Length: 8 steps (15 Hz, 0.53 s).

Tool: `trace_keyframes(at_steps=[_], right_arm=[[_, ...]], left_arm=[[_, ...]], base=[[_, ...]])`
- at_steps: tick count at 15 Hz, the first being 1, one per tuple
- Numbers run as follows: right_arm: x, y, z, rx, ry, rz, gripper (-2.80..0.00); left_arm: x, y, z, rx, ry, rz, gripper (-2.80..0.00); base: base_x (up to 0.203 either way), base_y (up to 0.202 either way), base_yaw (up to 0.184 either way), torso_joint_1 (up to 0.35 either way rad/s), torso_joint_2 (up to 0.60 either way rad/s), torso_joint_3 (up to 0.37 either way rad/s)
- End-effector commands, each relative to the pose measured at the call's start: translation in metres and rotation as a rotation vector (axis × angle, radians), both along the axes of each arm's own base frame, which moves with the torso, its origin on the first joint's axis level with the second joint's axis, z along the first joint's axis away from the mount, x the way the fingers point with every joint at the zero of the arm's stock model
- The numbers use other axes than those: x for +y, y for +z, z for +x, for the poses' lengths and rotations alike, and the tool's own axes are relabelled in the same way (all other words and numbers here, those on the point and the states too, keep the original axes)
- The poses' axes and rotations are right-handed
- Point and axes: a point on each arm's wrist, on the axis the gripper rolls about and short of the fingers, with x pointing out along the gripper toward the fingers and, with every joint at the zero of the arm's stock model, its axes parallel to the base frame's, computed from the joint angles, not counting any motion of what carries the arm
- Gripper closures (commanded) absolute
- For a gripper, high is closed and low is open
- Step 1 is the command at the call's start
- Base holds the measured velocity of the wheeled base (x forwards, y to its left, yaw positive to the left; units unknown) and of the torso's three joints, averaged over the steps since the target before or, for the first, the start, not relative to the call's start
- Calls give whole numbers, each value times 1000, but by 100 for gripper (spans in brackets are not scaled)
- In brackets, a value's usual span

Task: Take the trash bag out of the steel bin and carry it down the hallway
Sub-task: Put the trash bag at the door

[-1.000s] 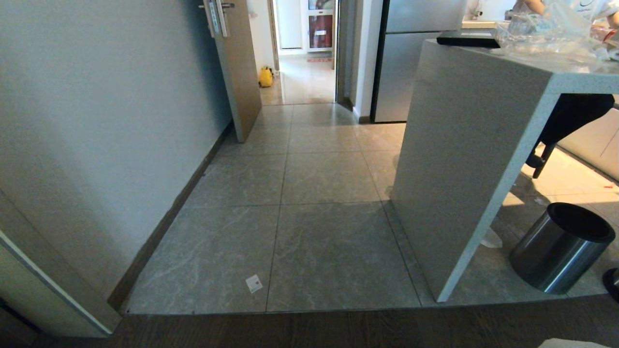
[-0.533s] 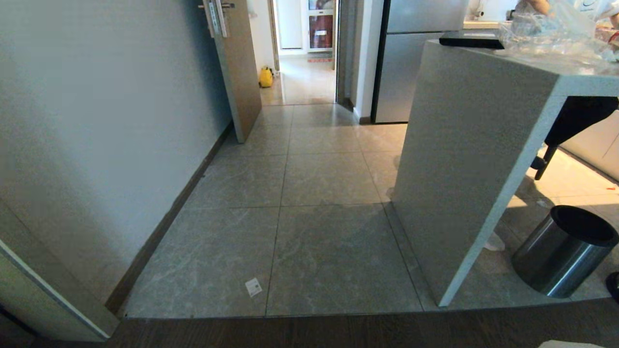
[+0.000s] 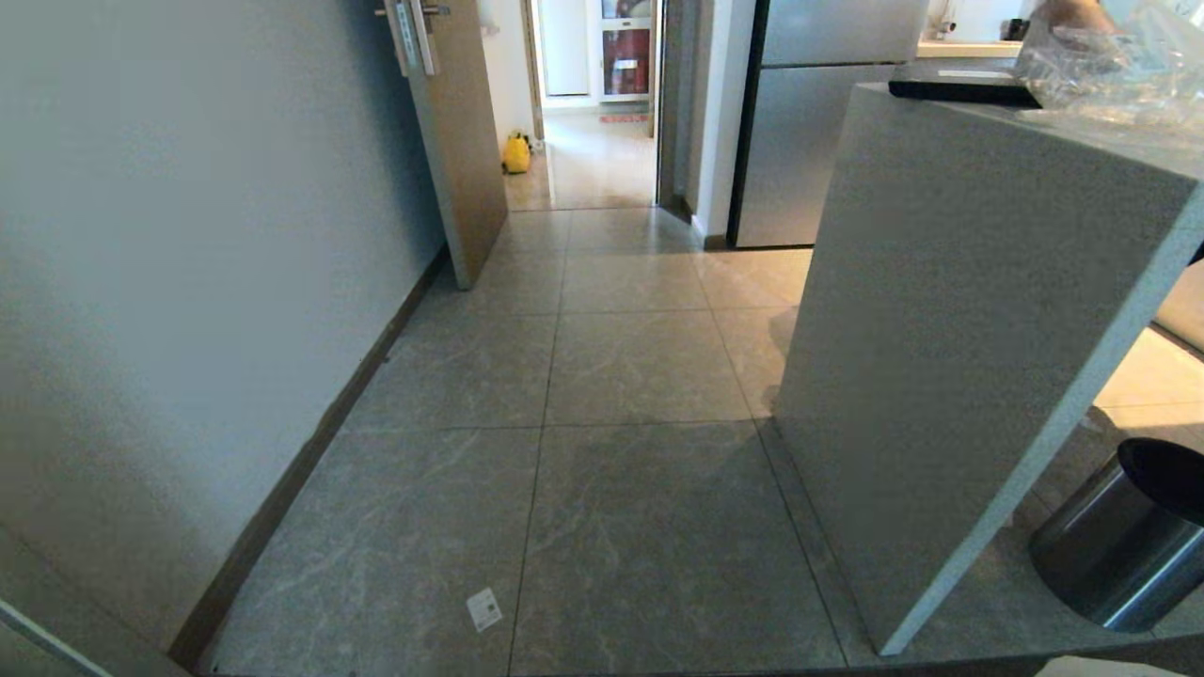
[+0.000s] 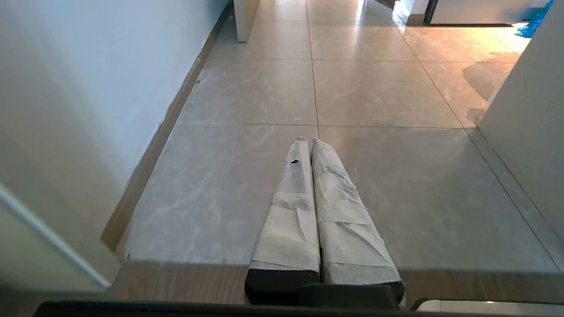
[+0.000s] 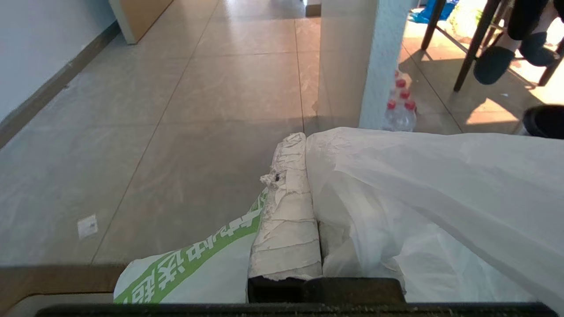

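Note:
The trash bag (image 5: pixel 440 198), thin white wrinkled film, drapes over one finger of my right gripper (image 5: pixel 304 138), which is shut on it; a white fold with green print (image 5: pixel 198 259) hangs on the other side. The steel bin (image 3: pixel 1119 555), with its black rim, stands on the floor at the lower right of the head view, behind the counter's end panel and partly cut off by the edge. My left gripper (image 4: pixel 307 141) is shut with nothing in it, hanging over the hallway (image 3: pixel 640 376) tiles. Neither arm shows in the head view.
A grey counter (image 3: pixel 941 329) stands close on the right, the wall (image 3: pixel 188 235) on the left. An open brown door (image 3: pixel 461 141) and a steel fridge (image 3: pixel 809 122) flank the far doorway. Red-capped bottles (image 5: pixel 398 110) and a seated person's feet (image 5: pixel 493 64) lie beyond the counter.
The whole head view has shifted: the counter has grown and the bin has slid toward the lower right edge, so the camera has moved straight forward. The scene's things stay put.

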Motion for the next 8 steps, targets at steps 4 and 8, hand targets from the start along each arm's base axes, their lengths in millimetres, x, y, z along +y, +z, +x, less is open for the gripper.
trace_keyframes(at_steps=[4,8], right_arm=[[0,0,0,1,1,-1,0],[0,0,0,1,1,-1,0]], left_arm=[[0,0,0,0,0,-1,0],[0,0,0,0,0,-2,0]], base=[[188,0,1,2,1,5],[187,0,2,3,3,0]])
